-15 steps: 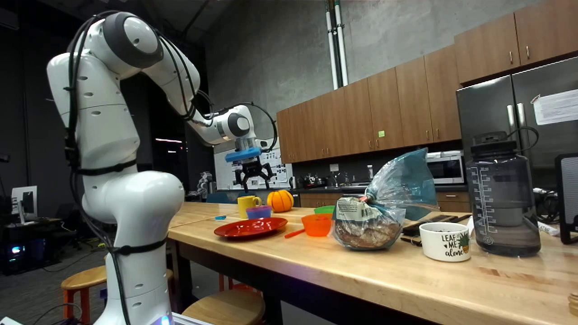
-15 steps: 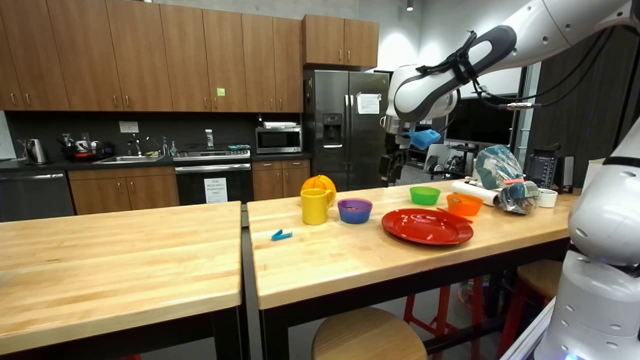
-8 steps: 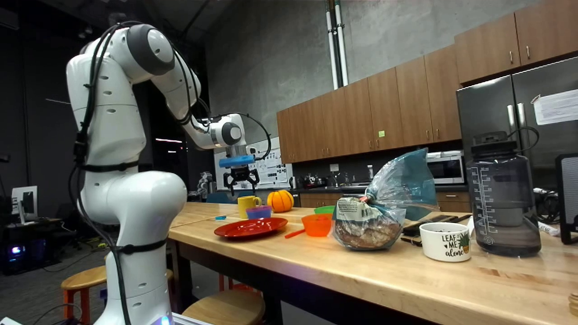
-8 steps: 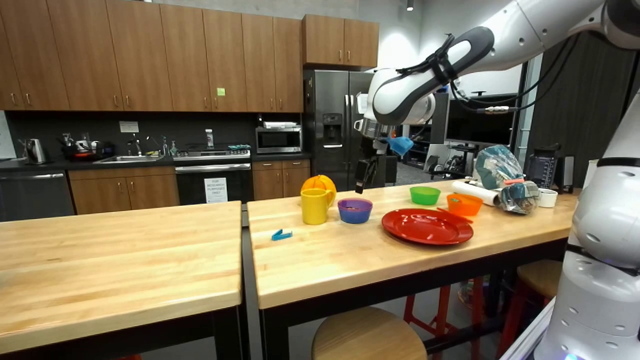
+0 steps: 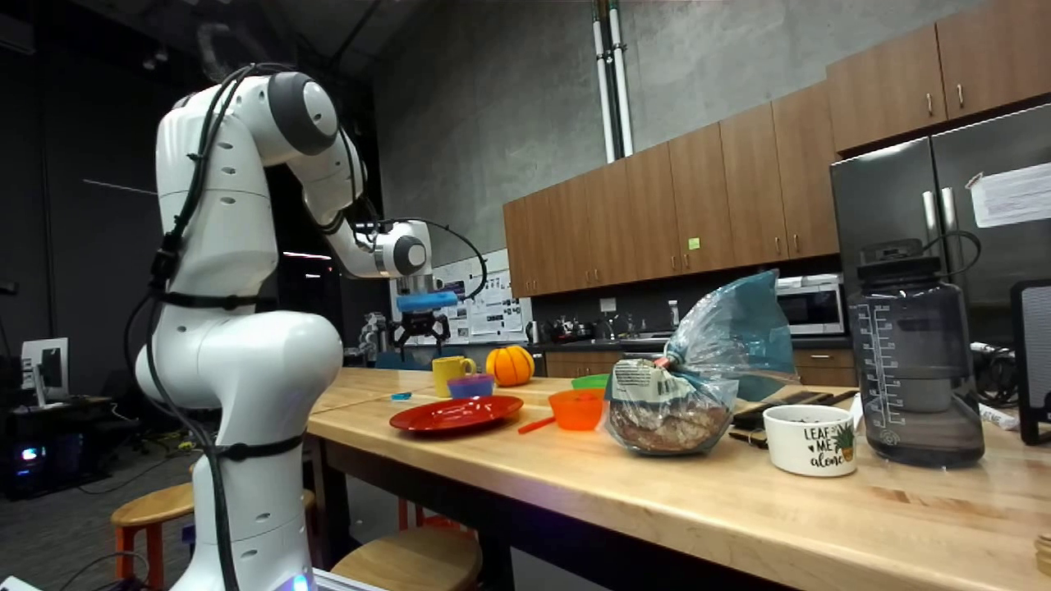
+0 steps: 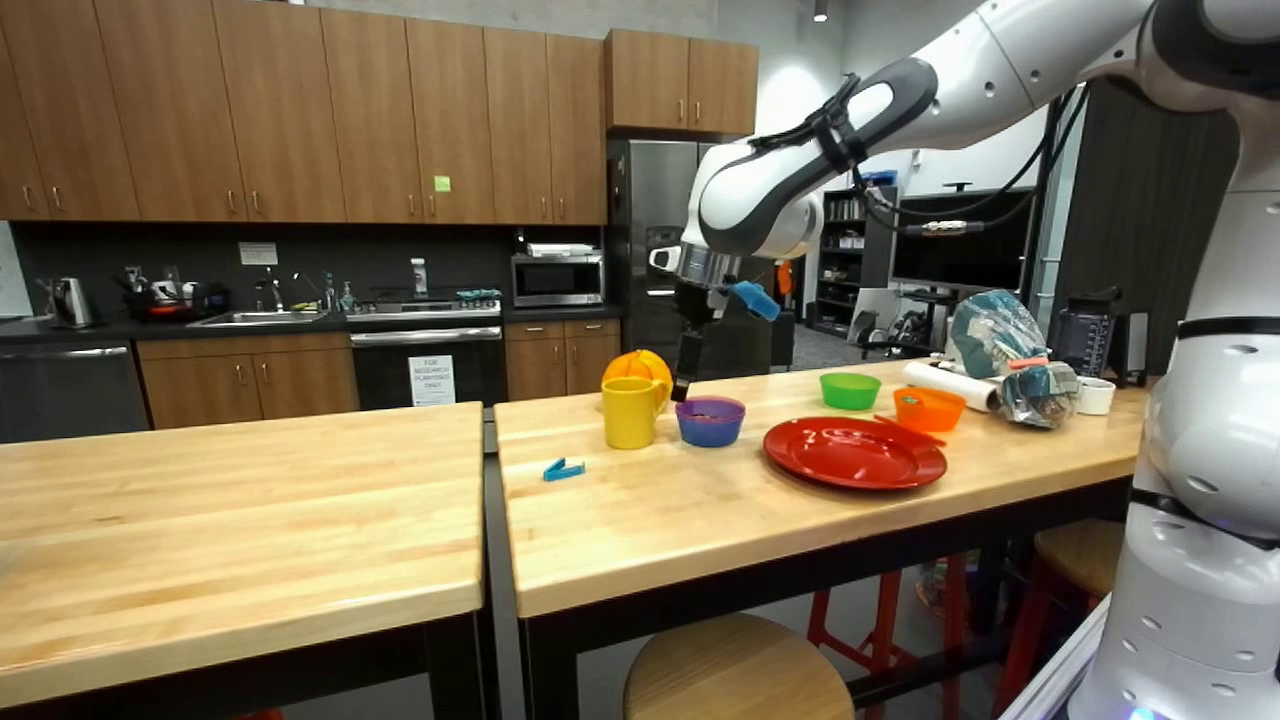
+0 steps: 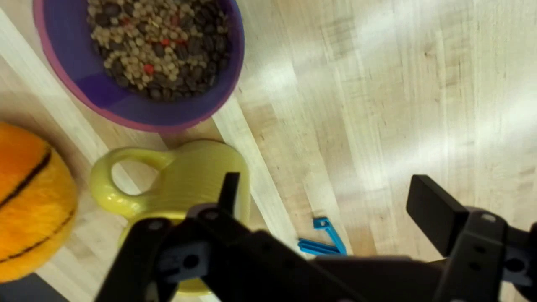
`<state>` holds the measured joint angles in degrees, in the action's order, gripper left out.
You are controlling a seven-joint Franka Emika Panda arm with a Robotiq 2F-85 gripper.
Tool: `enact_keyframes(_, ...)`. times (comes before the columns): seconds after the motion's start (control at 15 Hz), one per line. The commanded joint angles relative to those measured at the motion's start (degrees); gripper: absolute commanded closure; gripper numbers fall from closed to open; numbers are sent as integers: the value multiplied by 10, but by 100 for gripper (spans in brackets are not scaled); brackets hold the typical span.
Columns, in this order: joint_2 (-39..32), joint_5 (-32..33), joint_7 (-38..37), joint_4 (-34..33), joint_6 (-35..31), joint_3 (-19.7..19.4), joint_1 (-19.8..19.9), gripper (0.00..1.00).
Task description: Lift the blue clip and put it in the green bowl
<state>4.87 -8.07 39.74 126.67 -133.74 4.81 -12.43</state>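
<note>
In an exterior view, the clip [image 6: 564, 470] lies near the left edge of the counter [image 6: 640, 540], before and left of the mug [image 6: 628, 418], the pumpkin [image 6: 638, 366] behind; the bowl [image 6: 850, 394] sits near the far edge, behind the plate [image 6: 852, 460].

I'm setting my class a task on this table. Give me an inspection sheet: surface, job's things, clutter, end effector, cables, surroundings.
Surface: pale wooden table, standing close beside a second table.
Job's things: blue clip lies spread in a V near the yellow mug; green bowl stands apart, by the orange cup.
Clutter: blue-and-purple bowl of small mixed bits, pumpkin, red plate, bagged loaf, water bottle.
End effector: open, above the table, holding nothing.
Cables: black cables strapped along the arm, one bowing out in a loop.
Surroundings: wooden cabinets, steel fridge, stools below.
</note>
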Motion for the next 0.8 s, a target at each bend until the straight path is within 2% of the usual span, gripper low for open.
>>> enact_keyframes(0.0, -26, -9, 70, -22, -8, 20, -3, 0)
enact_keyframes(0.47, -87, -9, 129, -45, -87, 61, -2, 0)
enact_keyframes(0.73, -134, -13, 152, -76, -108, 86, 1, 0)
